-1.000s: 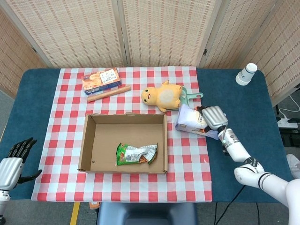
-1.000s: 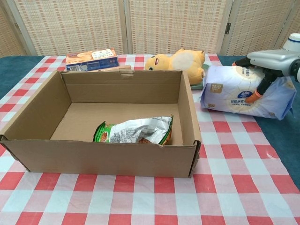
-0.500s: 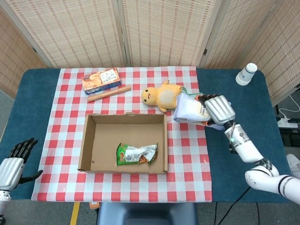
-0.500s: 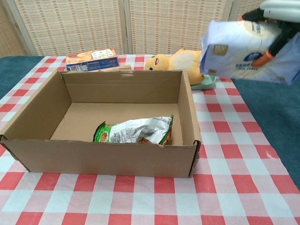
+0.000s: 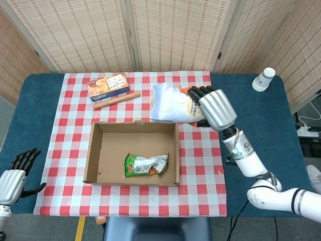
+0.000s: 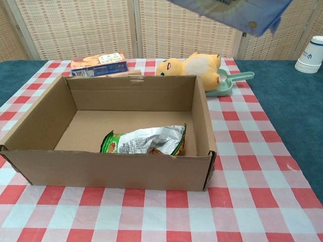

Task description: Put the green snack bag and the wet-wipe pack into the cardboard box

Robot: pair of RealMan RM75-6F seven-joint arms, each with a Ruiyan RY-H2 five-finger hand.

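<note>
The green snack bag (image 5: 146, 165) (image 6: 145, 140) lies crumpled inside the open cardboard box (image 5: 95, 155) (image 6: 203, 121), near its front right corner. My right hand (image 5: 213, 107) grips the white and blue wet-wipe pack (image 5: 171, 105) and holds it high in the air, above the box's far right corner. In the chest view only the pack's lower edge (image 6: 237, 9) shows at the top of the frame. My left hand (image 5: 14, 173) hangs with fingers spread off the table's front left corner, holding nothing.
A yellow plush toy (image 6: 192, 65) lies behind the box next to a green scoop (image 6: 232, 80). An orange snack box (image 5: 108, 84) and a wooden stick (image 5: 116, 100) sit at the back left. White paper cups (image 5: 264, 79) stand at the far right.
My right hand has carried the wet-wipe pack up and to the left, from beside the box to high over its far right corner. The left hand has stayed still.
</note>
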